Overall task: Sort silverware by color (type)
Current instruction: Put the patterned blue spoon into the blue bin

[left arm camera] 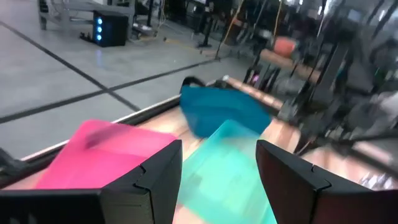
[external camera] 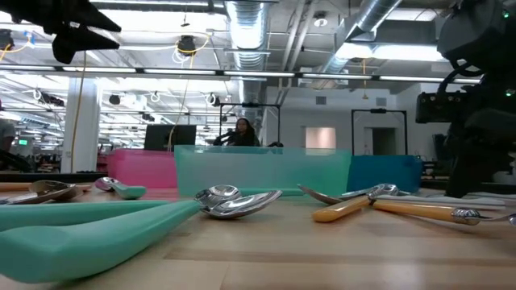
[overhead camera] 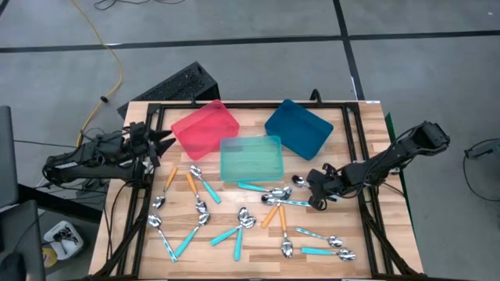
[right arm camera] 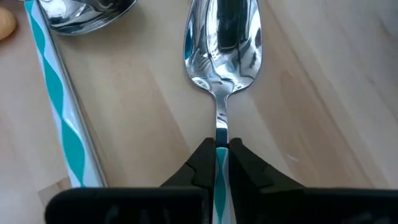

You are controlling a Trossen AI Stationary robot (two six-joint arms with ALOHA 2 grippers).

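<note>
Right gripper [right arm camera: 221, 155] is pinched on the thin striped handle of a spoon [right arm camera: 222, 46] lying on the table [right arm camera: 323, 124] right of centre — narrow grip; spoon may twist or slip on lifting; left gripper [left arm camera: 217, 177] spread, idle over the table's left edge.

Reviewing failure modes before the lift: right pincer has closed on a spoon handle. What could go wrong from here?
1. The right pincer pinches the teal-striped spoon on its thin handle, just behind the bowl; the heavy bowl could pivot or slip out on the lift.
2. Another striped handle and an orange-handled spoon lie close by; a low sweep might drag them.
3. The teal tray sits tight between the red tray and blue tray, so a loose drop could land wrong.
</note>
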